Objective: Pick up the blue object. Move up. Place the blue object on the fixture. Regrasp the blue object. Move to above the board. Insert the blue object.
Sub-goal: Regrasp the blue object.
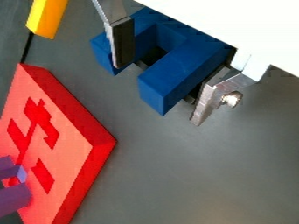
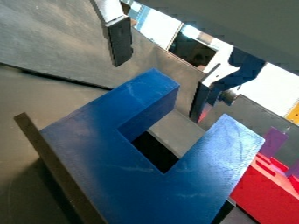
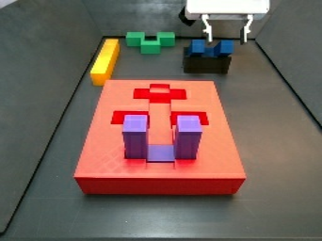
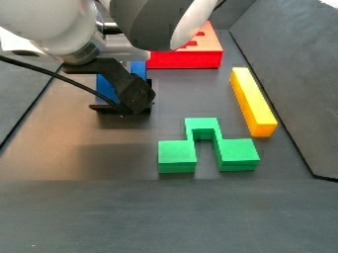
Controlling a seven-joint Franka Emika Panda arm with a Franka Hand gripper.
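**Blue object seated on fixture**

The blue object (image 3: 209,45) was seen resting on the fixture (image 3: 206,64), beyond the board (image 3: 160,132). The gripper (image 1: 173,68) was positioned above it, fingers (image 1: 118,42) spread apart, not clamped. No writing was legible.

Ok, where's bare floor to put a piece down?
Free: in front of the board, and between it and the right wall. Crowded: the back, with yellow bar, green block, and the claw over the blue block on the fixture.

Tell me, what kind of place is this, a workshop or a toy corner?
Probably a robot test bench. A gripper hangs over a blue object on a black fixture, near a red board with shaped recesses, all on a dark walled table.
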